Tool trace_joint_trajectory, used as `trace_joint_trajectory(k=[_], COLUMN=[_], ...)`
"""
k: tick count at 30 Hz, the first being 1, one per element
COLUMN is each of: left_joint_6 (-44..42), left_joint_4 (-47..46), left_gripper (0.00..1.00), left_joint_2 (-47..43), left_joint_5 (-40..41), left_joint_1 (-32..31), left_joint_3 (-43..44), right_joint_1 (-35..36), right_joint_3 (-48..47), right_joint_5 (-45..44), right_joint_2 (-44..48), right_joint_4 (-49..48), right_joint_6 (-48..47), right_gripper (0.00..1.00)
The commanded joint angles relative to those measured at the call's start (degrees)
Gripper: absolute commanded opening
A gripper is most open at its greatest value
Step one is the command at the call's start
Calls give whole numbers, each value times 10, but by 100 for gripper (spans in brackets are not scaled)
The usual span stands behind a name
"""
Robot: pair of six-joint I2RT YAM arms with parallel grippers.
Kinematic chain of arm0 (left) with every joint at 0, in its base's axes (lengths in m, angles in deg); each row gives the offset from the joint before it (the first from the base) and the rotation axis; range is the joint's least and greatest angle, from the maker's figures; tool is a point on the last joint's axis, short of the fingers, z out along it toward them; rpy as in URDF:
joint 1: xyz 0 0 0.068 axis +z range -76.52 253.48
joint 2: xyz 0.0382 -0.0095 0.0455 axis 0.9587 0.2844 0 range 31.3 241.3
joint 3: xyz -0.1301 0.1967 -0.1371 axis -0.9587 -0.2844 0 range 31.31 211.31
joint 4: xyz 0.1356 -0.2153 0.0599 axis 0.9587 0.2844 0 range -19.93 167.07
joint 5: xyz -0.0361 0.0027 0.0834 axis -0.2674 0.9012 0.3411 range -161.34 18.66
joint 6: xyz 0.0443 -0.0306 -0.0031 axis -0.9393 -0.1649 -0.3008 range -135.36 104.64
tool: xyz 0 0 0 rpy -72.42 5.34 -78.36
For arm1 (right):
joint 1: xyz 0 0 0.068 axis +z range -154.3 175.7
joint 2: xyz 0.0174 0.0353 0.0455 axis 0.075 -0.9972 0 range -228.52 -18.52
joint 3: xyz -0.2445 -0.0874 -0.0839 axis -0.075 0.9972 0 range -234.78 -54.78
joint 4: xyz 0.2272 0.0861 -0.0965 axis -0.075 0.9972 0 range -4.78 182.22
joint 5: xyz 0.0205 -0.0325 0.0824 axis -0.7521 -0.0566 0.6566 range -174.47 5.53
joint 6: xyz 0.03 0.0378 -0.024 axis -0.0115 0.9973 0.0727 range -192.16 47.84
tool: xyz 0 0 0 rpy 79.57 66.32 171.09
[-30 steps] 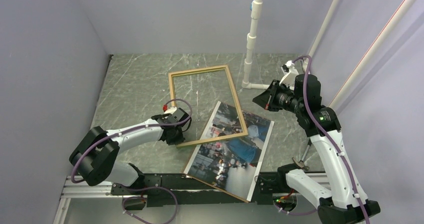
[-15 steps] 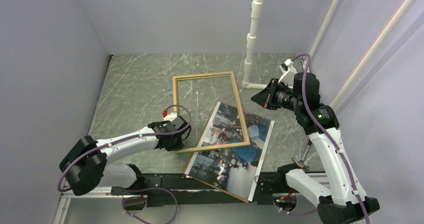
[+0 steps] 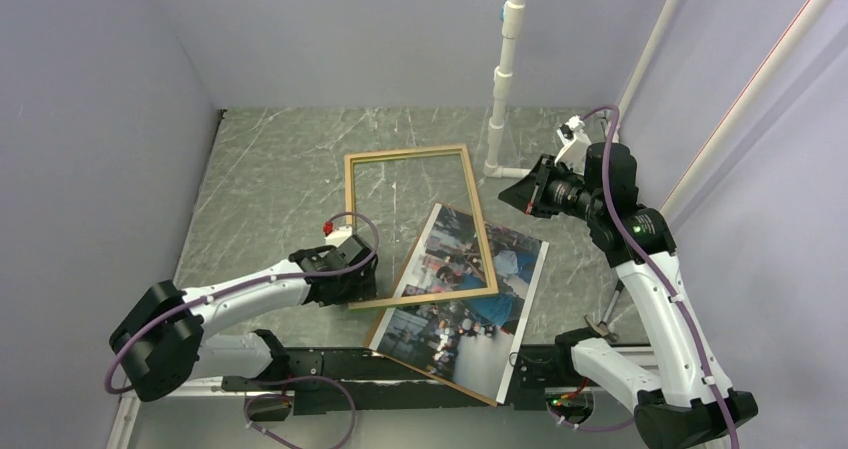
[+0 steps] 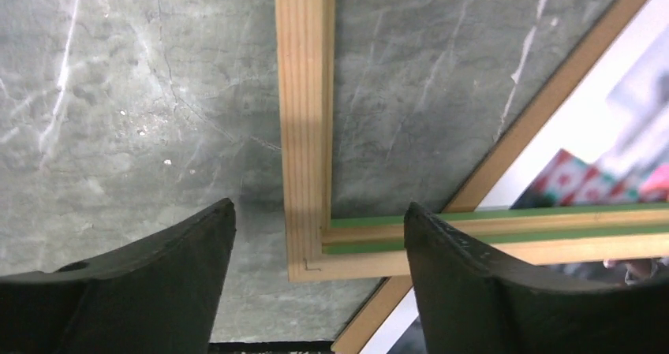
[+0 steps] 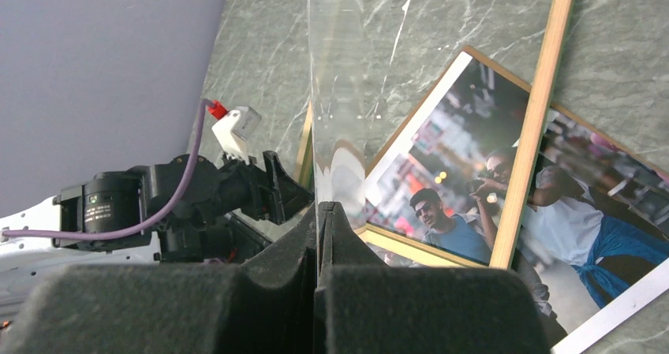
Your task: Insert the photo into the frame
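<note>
The frame, light wood with green showing on its inner edge, lies on the marble table, its near right part resting over the photo. The photo lies face up on a brown backing board. My left gripper is open, its fingers on either side of the frame's near left corner without touching it. My right gripper hovers beyond the frame's right rail, shut on a clear pane that stands on edge between the fingers. Through the pane's side I see the photo and a frame rail.
A white pipe stand rises at the back right, close to the right arm. Lilac walls close in the left, back and right sides. A black rail runs along the near edge under the board's corner.
The left gripper swung the frame's far end rightward, squaring it, then opened and let go of the near left corner. The right arm stayed nearly still with the pane.
</note>
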Motion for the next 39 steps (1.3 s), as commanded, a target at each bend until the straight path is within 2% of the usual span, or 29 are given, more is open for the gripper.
trace_joint_trajectory(k=[1,5,10,14,19,30,39], left_joint_6=[-11,-39,-68,-53,-25,-7,-17], left_joint_4=[-6,-12,-77,-140,-183,-96,-7], left_gripper=[86,90,93,99,100,99,99], left_joint_2=[-37,-63,-118,-159,-177,-169,-90], left_joint_5=[8,4,-69,-115,-141,-98,-62], left_joint_1=[-2,13,80,127,168,192,193], left_joint_3=[27,55,61,50,51,36,53], right_joint_1=[1,2,1,1,3,14,37], right_joint_3=[-8,-1,9,11,2,-36,-71], right_joint_5=[23,41,68,83,98,106,69], right_joint_2=[-1,-10,-30,-53,-85,-174,-236], right_joint_4=[-43,-54,-66,-73,-89,-141,-188], right_joint_6=[14,23,27,28,32,58,102], right_gripper=[0,0,0,0,0,0,0])
